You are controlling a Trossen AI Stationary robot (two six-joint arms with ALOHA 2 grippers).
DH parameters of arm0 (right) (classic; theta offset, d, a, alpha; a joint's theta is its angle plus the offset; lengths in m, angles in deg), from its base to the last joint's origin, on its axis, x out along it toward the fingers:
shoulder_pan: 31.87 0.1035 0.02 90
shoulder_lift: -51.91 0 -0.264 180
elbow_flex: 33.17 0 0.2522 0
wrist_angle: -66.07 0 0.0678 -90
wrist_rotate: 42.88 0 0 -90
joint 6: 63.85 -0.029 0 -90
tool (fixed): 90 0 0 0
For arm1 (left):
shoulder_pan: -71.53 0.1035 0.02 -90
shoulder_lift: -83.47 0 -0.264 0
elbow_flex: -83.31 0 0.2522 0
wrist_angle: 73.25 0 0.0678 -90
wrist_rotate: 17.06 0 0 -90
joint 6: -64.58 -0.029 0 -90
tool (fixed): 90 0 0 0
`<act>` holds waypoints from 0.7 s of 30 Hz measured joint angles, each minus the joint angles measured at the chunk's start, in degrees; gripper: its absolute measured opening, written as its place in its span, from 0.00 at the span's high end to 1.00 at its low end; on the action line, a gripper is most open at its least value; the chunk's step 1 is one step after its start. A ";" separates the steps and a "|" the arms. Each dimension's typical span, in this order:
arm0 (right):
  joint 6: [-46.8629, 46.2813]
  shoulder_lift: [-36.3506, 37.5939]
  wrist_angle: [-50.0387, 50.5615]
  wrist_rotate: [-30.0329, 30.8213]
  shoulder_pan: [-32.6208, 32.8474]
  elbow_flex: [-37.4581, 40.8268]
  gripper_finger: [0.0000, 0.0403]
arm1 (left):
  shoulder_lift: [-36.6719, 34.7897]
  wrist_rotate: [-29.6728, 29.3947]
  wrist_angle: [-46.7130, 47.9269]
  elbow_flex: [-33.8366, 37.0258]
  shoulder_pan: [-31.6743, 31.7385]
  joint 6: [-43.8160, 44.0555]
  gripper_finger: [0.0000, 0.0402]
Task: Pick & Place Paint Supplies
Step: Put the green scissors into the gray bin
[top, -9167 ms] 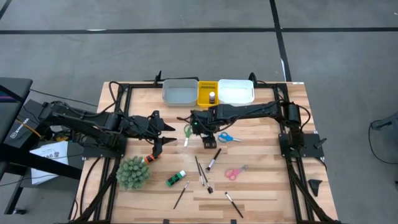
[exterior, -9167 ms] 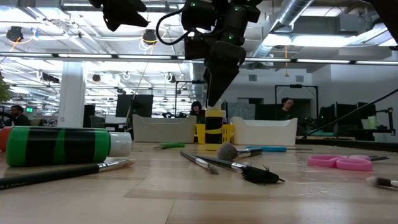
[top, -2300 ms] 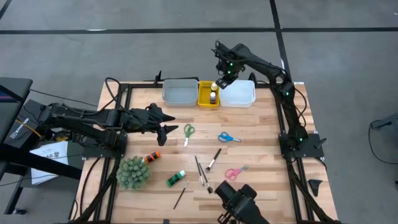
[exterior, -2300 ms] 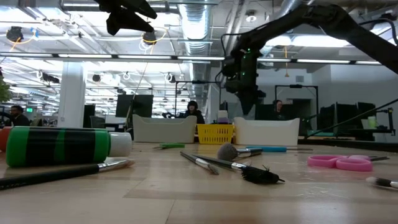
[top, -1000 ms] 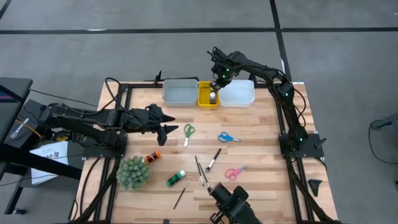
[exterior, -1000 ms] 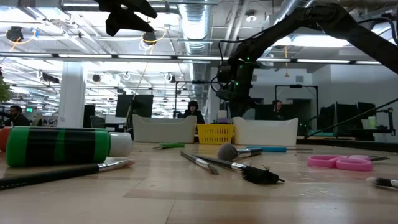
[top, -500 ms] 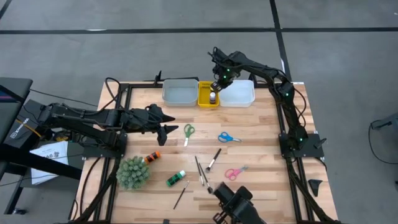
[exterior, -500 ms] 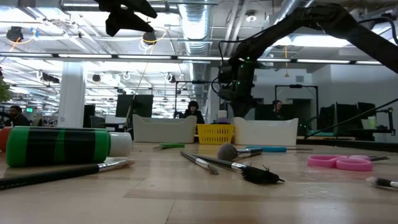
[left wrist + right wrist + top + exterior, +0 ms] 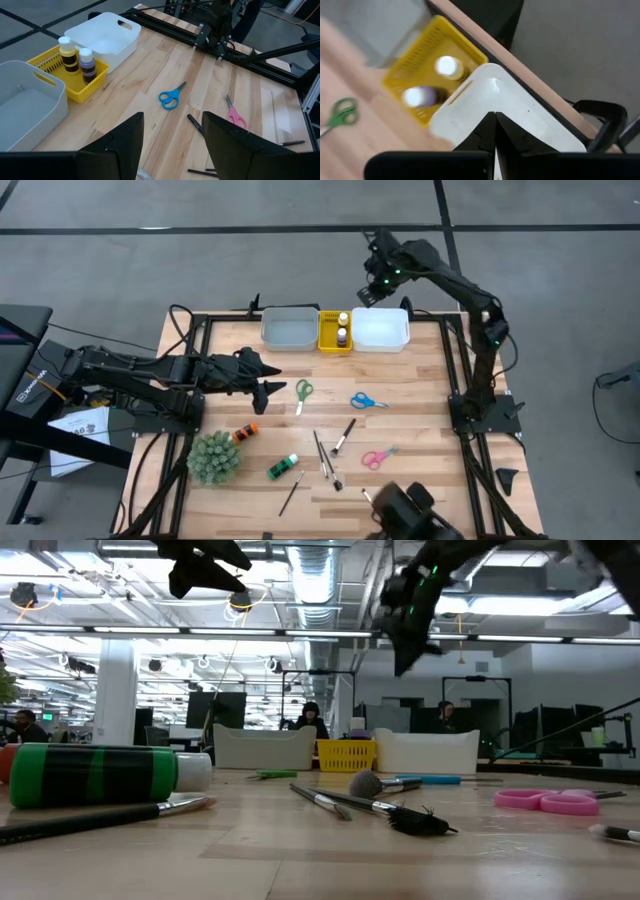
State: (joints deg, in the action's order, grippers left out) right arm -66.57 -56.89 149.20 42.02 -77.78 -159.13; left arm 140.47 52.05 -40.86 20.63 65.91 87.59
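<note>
This is an open-plan robotics lab set up in a large office floor. The low view looks across the wooden counter (image 9: 300, 850) into a long hall with exposed ceiling ducts (image 9: 320, 570), strip lights and white columns (image 9: 115, 690). Rows of desks with dark monitors (image 9: 215, 708) stand there, and seated people (image 9: 311, 716) work at them, well beyond the right pincer (image 9: 405, 650) raised over the counter's far edge. From above, the counter sits on a smooth grey floor, with black frame rails (image 9: 190, 350) and cables clamped to it.
</note>
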 joint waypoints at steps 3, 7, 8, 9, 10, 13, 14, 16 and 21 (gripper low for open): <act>0.55 5.39 1.19 -2.01 1.82 0.00 1.00 | -0.56 0.09 0.01 0.00 -0.04 -0.02 0.52; 0.52 12.58 2.79 -2.74 5.63 0.00 1.00 | -1.67 0.08 0.03 0.03 -0.04 -0.36 0.52; 0.02 14.26 3.07 -2.71 6.91 0.00 1.00 | -1.96 0.07 -0.59 0.04 -0.04 -0.73 0.52; -0.95 15.95 3.19 -2.67 7.99 0.00 1.00 | -2.25 0.06 -0.83 0.02 -0.04 -1.31 0.52; -2.11 17.52 3.50 -2.61 9.02 0.00 1.00 | -2.46 0.04 -0.74 0.02 -0.04 -1.51 0.52; -6.69 21.91 4.31 -2.46 12.47 0.00 0.98 | -2.80 -0.04 -0.75 0.02 -0.04 -1.57 0.52; -8.32 23.36 4.88 -1.98 13.76 0.00 0.97 | -2.78 -0.09 -0.78 0.02 -0.04 -1.60 0.52; -11.45 26.14 6.34 0.89 16.96 0.00 0.94 | -2.73 0.13 -0.68 0.02 -0.08 -1.60 0.52; -17.34 31.54 8.73 11.96 26.78 0.00 0.85 | -0.98 2.19 -3.61 0.02 -0.10 -1.47 0.52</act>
State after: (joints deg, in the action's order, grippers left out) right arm -83.91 -25.35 157.94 53.99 -51.00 -159.13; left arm 139.49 54.24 -44.48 20.65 65.81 86.11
